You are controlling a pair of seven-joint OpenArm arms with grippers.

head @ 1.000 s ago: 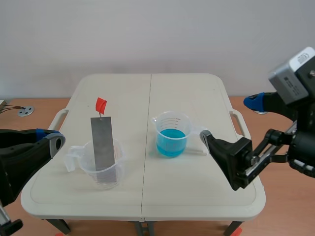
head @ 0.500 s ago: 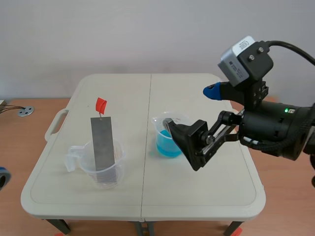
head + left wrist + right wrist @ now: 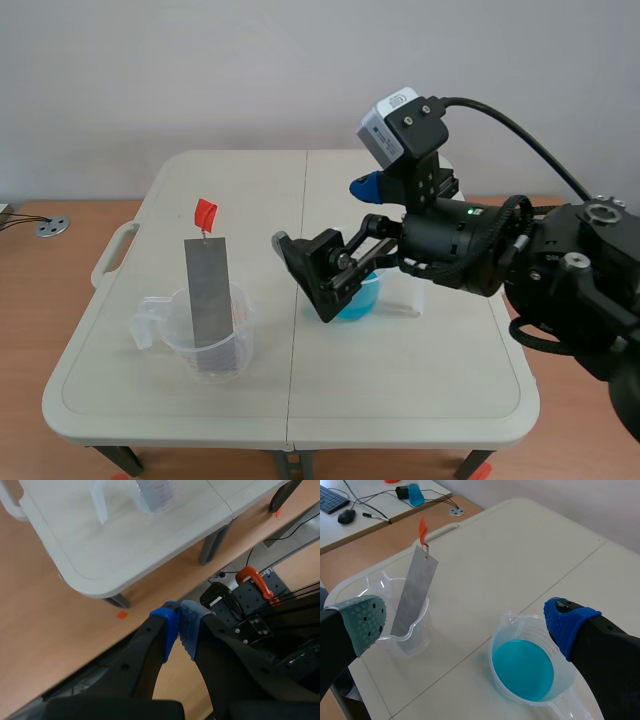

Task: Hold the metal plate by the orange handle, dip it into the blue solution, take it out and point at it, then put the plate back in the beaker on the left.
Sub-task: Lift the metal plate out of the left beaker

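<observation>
While its two thick fingers stand spread wide with nothing between them, the right gripper (image 3: 321, 213) (image 3: 465, 622) hangs above the table, its grey-green dotted pad (image 3: 364, 621) toward the left beaker and its blue pad (image 3: 564, 622) over the far rim of the right one. Directly under and ahead of it sits the clear plastic measuring beaker (image 3: 506, 630) holding the blue solution (image 3: 522, 670) (image 3: 362, 298); in the scene view the black fingers cover most of this beaker. Farther out, off the grey-green pad's side and apart from it, the flat grey rectangular metal plate (image 3: 208, 290) (image 3: 415, 592) stands tilted in the second clear plastic beaker (image 3: 160, 335) (image 3: 420, 637), its lower end inside and its upper part rising well above the rim. The small orange handle (image 3: 204, 212) (image 3: 422, 530) tops the plate, untouched by either arm. Both beakers rest on the pale folding table (image 3: 400, 400) (image 3: 520, 555). The left gripper (image 3: 180, 625) has its blue pads pressed together on nothing, and it hangs off the table's edge, above the wooden floor (image 3: 45, 625), with the table's corner and the base of a clear beaker ahead of it.
</observation>
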